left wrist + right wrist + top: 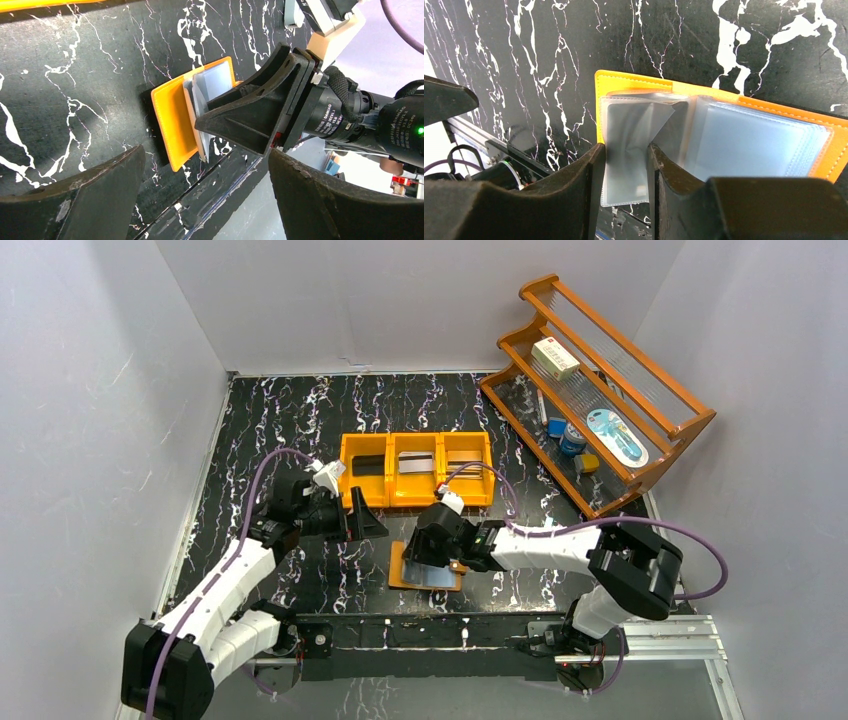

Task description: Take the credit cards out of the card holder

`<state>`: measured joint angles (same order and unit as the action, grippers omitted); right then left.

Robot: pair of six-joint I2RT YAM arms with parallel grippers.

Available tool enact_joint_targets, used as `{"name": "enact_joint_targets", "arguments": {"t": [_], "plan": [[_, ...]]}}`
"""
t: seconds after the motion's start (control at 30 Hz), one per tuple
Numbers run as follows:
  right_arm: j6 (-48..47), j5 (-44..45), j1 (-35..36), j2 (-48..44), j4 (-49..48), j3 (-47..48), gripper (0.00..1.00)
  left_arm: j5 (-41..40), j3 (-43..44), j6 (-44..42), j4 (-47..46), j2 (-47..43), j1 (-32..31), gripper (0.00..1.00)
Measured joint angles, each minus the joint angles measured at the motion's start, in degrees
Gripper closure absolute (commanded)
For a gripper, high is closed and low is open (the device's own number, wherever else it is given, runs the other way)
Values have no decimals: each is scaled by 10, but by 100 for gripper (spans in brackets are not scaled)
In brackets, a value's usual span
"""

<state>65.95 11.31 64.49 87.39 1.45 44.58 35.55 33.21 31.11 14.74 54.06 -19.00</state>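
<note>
Across one bin [420, 500] lie three credit cards [415, 463].

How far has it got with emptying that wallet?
Three cards already lie in the orange bin, one per compartment. The right gripper pinches a clear sleeve of the open card holder; the left gripper hovers open. Whether cards remain inside, I cannot tell.
</note>
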Motion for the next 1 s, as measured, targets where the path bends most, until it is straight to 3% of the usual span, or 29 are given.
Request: {"name": "enact_joint_targets", "arguments": {"t": [0.27,0.5,1.0], "plan": [[8,-6,-4,-14,-17,-20,54,11,-6,0,-7,7,-2,9],[19,-15,-14,-18,-26,-35,56,30,-6,0,-10,26,-13,14],[47,-45,-34,-37,-82,-81,57,-50,-6,42,4,113,-131,34]]}}
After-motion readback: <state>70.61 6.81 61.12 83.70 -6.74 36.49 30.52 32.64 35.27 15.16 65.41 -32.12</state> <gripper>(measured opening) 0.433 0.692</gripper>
